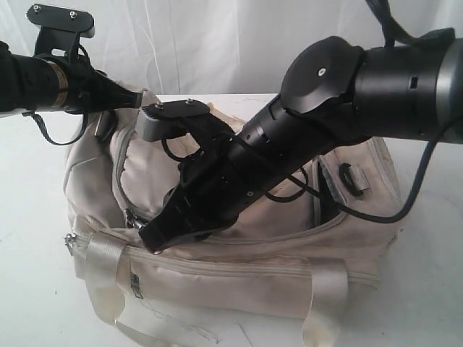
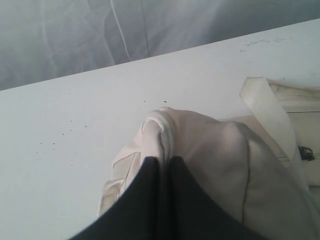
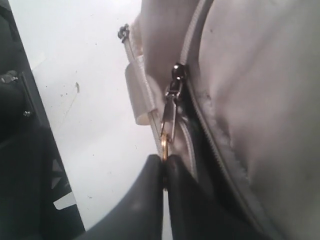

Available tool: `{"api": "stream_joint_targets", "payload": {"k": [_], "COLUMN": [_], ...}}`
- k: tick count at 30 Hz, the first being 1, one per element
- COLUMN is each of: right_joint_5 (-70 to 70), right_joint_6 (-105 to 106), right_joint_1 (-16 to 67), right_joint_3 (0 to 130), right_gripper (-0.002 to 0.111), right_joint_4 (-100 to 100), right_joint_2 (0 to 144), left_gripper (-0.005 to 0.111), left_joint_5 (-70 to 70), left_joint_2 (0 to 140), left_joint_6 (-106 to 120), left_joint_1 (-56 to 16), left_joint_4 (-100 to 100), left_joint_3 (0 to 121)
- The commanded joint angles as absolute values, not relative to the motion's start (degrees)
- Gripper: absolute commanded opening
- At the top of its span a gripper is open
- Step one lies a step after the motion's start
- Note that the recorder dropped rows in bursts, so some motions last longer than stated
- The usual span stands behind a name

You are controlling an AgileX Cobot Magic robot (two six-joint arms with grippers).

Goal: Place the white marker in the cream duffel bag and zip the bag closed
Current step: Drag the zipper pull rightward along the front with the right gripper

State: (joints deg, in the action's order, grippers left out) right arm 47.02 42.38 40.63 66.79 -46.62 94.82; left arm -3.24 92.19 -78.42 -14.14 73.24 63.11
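The cream duffel bag (image 1: 239, 267) lies on the white table (image 1: 29, 217), its long top zip gaping dark near the right end. My left gripper (image 1: 137, 97) is at the bag's far left end, shut on a fold of its fabric (image 2: 155, 125). My right gripper (image 1: 153, 244) reaches across to the bag's left front. In the right wrist view it (image 3: 164, 159) is shut on the brass-coloured zipper pull (image 3: 169, 117), which hangs from the dark slider (image 3: 176, 75). The white marker is out of view.
Glossy webbing handles (image 1: 108, 275) (image 1: 325, 303) hang over the bag's near side. A black clip (image 1: 354, 177) sits on its right end. A white cloth backdrop (image 1: 217, 43) hangs behind the table. A dark frame (image 3: 20, 150) fills one edge of the right wrist view.
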Motion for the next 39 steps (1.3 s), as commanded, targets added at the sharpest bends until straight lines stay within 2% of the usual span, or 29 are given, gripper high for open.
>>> {"api": "stream_joint_targets", "payload": {"k": [1, 20, 32, 35, 39], "right_joint_5": [50.69, 56.83, 51.41, 51.09, 50.84], "right_joint_6": [38.61, 24.36, 23.94, 23.94, 23.94], "right_joint_1": [40.5, 40.5, 40.5, 40.5, 40.5], "right_joint_3": [66.56, 66.56, 66.56, 66.56, 66.56], "right_gripper": [0.0, 0.0, 0.0, 0.0, 0.0], "right_joint_4": [-40.7, -19.27, -20.84, -21.08, -21.19], "right_joint_2": [91.97, 83.55, 83.57, 83.57, 83.57], "left_gripper": [0.0, 0.0, 0.0, 0.009, 0.037], "left_joint_5": [-1.86, -1.14, -6.9, -8.5, -6.43], "left_joint_2": [91.99, 91.99, 91.99, 91.99, 91.52], "left_joint_6": [-78.24, -77.99, -77.99, -77.99, -77.99], "left_joint_1": [-13.86, -13.86, -13.86, -13.86, -13.86], "left_joint_4": [74.0, 74.14, 74.14, 74.14, 74.14], "left_joint_3": [63.41, 63.41, 63.41, 63.41, 63.41]}}
